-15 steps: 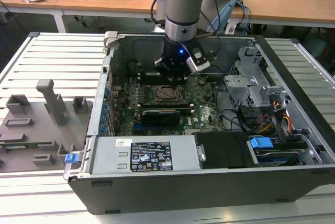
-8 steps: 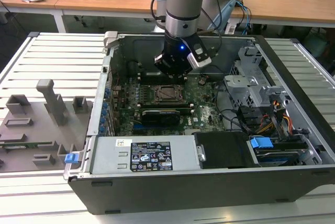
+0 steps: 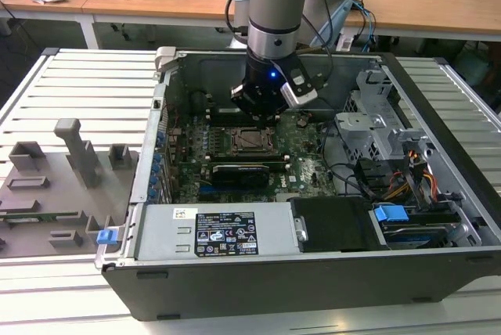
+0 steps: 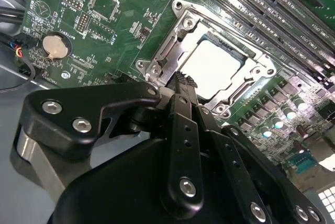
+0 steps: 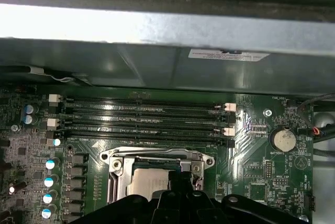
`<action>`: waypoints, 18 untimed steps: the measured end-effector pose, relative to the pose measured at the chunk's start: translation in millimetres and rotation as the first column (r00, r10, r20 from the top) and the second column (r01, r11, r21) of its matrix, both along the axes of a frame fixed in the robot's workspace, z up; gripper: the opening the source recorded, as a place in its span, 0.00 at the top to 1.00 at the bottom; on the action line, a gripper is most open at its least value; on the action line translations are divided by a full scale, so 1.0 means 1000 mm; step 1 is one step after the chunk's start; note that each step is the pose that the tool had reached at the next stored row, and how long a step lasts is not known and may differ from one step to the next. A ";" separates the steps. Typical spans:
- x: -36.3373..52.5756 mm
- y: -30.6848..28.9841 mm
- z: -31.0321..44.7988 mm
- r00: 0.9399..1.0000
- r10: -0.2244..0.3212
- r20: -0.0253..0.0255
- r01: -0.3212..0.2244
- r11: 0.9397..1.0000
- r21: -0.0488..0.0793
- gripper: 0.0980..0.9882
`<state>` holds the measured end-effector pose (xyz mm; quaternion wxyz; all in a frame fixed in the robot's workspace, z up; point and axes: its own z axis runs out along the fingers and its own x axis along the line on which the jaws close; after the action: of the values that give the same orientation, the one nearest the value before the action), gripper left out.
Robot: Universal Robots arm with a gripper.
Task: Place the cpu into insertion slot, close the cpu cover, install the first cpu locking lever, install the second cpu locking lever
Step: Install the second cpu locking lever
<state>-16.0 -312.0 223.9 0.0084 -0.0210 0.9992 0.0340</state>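
Observation:
The cpu (image 4: 215, 67) shows its pale silver face inside the insertion slot (image 3: 252, 139) on the green board. The cpu cover (image 4: 175, 38), a silver frame plate, lies flat around the chip, which shows through its window. In the first wrist view the cpu (image 5: 142, 183) and the cpu cover (image 5: 157, 155) sit just beyond the black fingers. My gripper (image 4: 184, 79) hangs close above the slot's edge, fingers shut together with nothing seen between them. In the exterior view my gripper (image 3: 262, 113) is low inside the case, right over the slot. I can make out the locking levers.
Long black memory slots (image 5: 141, 116) run beside the socket, next to the case wall (image 5: 157, 35). A coin battery (image 4: 55, 46) and cables (image 4: 13, 51) lie near. A black card (image 3: 239, 171), a drive cage (image 3: 368, 116) and the power supply (image 3: 219, 229) crowd the case.

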 end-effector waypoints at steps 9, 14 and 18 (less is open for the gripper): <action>0.0000 -0.0028 0.0045 1.000 0.000 0.000 0.000 1.000 0.000 0.99; 0.0000 -0.0073 0.0044 1.000 0.000 0.000 0.000 1.000 0.000 0.99; 0.0000 -0.0097 0.0045 1.000 0.000 0.000 0.000 1.000 0.000 0.99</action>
<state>-16.0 -321.7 228.4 0.0083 -0.0211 0.9992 0.0338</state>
